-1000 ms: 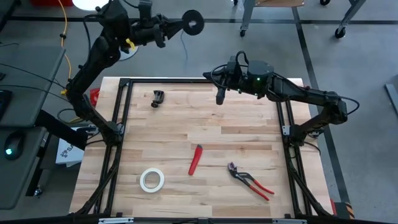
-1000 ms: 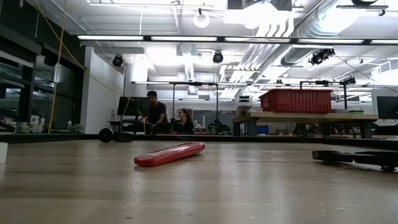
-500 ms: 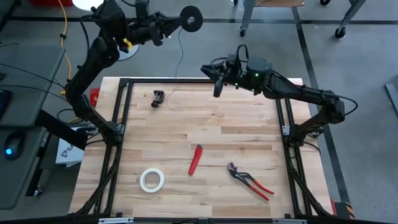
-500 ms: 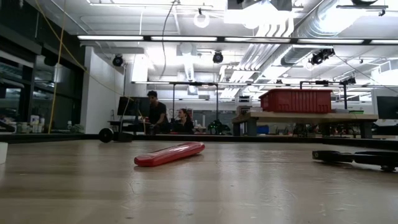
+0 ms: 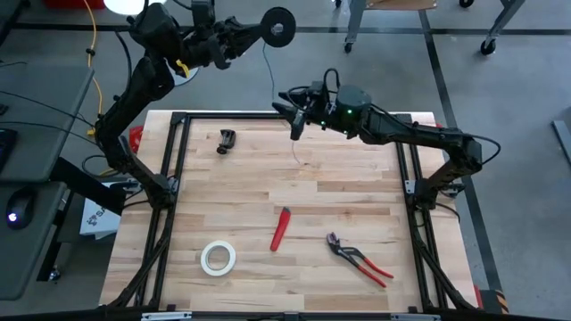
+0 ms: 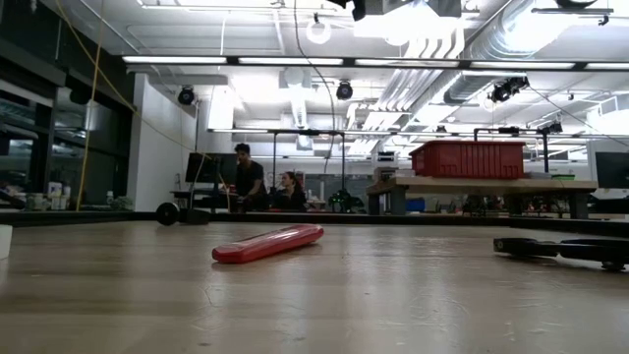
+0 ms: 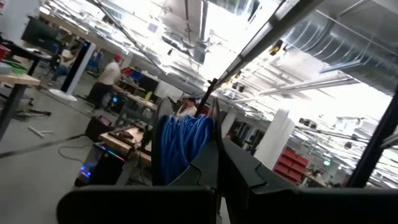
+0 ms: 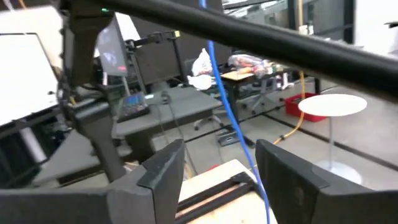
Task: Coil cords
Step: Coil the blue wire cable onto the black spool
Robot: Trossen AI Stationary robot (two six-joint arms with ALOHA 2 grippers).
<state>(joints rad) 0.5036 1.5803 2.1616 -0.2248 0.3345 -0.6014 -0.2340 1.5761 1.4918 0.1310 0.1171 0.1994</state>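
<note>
My left gripper point(image 5: 257, 32) is raised high beyond the table's far edge, shut on a small black round spool point(image 5: 278, 28). The spool's blue windings point(image 7: 183, 146) show in the left wrist view. A thin blue-violet wire point(image 5: 284, 89) hangs from the spool and runs down to about point(image 5: 299, 160) over the wooden table point(image 5: 357, 196). My right gripper point(image 5: 293, 111) is open above the table's far edge. The wire point(image 8: 222, 99) passes between its two fingers without visibly touching either. My left gripper has the black spool at its fingertips, reaching level toward the table's right. Its own dark fingers point(image 7: 249, 180) hide the place of contact. The spool is held in the air, its flat face point(image 5: 279, 27) turned up, with the wire hanging slack below it.
On the table lie a black clamp point(image 5: 227, 140), a red utility knife point(image 5: 281, 228), a white tape roll point(image 5: 218, 258) and red-handled pliers point(image 5: 359, 259). A yellow cable point(image 5: 92, 53) hangs off the far left. People sit in the room beyond point(image 6: 263, 187).
My right gripper has moved toward the table's far left, nearer the spool, and has opened. The hanging wire has swung right and now runs between the right gripper's fingers. My left gripper has kept the spool in about the same place.
</note>
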